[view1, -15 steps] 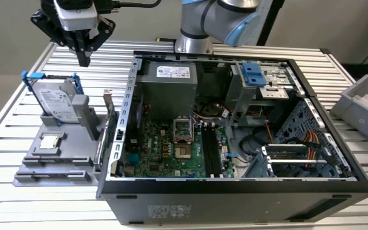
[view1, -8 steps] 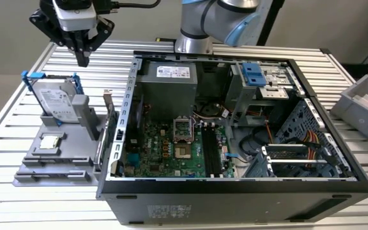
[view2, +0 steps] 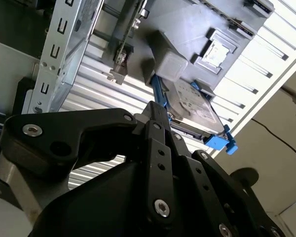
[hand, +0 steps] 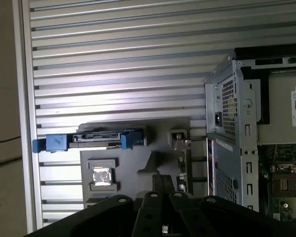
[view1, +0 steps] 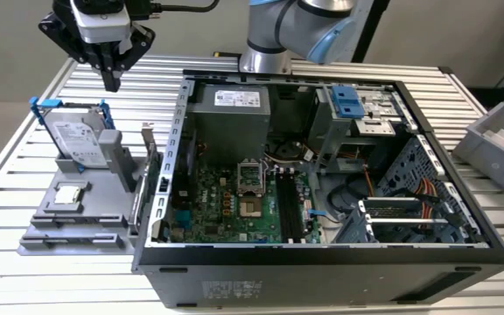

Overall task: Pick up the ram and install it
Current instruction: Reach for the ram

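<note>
Pressed together and holding nothing, the claw (view1: 112, 84) hangs over the table (view1: 24, 275), fingertips pointing down. In both wrist views its black fingers (view2: 158, 148) (hand: 160, 185) meet with no gap. Just below it, at the exterior view's left, the hard drive (view1: 77, 138) stands on edge in a grey fixture (view1: 50, 230), blue brackets at its ends. A small square CPU (view1: 68, 195) lies flat on the same fixture, nearer the camera. An expansion card stands on its long edge at the fixture's side, just beside the open case (view1: 322, 269), well apart from the claw. Inside the case lies the motherboard (view1: 226, 203). A grey bin (view1: 497, 144) sits at the far right.
</note>
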You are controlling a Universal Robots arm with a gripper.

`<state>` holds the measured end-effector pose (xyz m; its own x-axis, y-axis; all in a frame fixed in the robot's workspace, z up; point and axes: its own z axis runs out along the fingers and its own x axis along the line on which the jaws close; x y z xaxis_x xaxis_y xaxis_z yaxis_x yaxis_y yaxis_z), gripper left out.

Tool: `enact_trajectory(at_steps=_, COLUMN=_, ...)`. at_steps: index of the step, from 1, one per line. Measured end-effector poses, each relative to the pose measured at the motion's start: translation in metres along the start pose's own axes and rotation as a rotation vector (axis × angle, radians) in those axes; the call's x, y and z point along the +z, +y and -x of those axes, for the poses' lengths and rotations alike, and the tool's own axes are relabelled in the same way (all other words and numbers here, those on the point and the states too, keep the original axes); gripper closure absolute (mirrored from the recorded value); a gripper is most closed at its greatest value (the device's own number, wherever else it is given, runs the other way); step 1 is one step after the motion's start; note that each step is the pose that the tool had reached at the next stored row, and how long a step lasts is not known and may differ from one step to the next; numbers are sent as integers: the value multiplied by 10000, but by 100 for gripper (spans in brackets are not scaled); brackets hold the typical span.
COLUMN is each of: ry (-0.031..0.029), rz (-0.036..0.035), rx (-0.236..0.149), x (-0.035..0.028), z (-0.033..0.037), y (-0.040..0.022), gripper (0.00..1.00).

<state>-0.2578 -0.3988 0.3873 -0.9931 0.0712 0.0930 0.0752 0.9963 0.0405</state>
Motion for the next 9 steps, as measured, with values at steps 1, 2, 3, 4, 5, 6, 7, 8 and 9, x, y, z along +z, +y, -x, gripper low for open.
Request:
enact_trajectory(at_steps=1, ry=8, rz=0, rx=1, x=1, z=-2, y=0, gripper=100)
enact_trajectory(at_steps=2, ry=15, rz=-1, rx=1, x=1, z=-3, y=0, gripper=100)
enact_trajectory(at_steps=3, ry=24, rz=-2, rx=1, x=2, z=-5, y=0, gripper=100)
enact_trajectory(at_steps=4, ry=32, rz=-2, rx=1, x=3, z=-6, y=-1, gripper=100)
enact_trajectory(at_steps=5, ry=40, rz=-3, rx=2, x=3, z=-8, y=-1, gripper=100)
enact_trajectory(at_steps=6, ry=49, rz=-3, rx=2, x=4, z=-9, y=-1, gripper=100)
enact_trajectory(at_steps=7, ry=57, rz=-4, rx=3, x=5, z=-11, y=-1, gripper=100)
enact_trajectory(at_steps=8, ry=66, rz=-5, rx=3, x=5, z=-12, y=-1, gripper=100)
enact_trajectory(at_steps=9, ry=74, rz=-5, rx=3, x=6, z=-13, y=-1, gripper=100)
